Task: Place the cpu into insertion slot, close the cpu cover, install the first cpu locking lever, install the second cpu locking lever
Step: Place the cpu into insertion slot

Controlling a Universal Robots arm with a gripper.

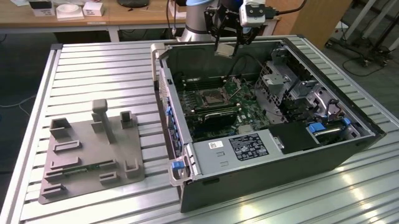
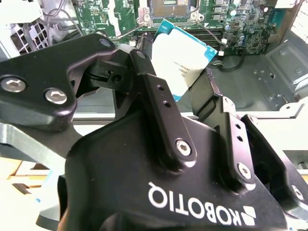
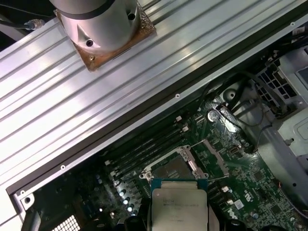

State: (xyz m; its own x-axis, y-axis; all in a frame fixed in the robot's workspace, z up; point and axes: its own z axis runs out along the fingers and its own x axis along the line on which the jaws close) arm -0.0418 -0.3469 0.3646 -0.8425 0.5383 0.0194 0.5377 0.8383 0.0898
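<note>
Cpu [image 3: 179, 204] in end effector [image 2: 177, 72], apart from insertion slot [image 3: 172, 168]

The cpu [image 3: 179, 207] (grey top) is cropped in the first wrist view.

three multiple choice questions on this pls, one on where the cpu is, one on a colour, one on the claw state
1. Where is the cpu?
A) flat on the table
B) in the air above the open case
C) on the grey fixture

2. What colour is the circuit board around the insertion slot?
A) red
B) green
C) white

3. How is the claw?
A) open and empty
B) shut on a cable
C) shut on the cpu

Answers:
1 B, the exterior view shows it over the case rim.
2 B, it looks green in both wrist views.
3 C, the second wrist view shows it clamping the chip.
</note>
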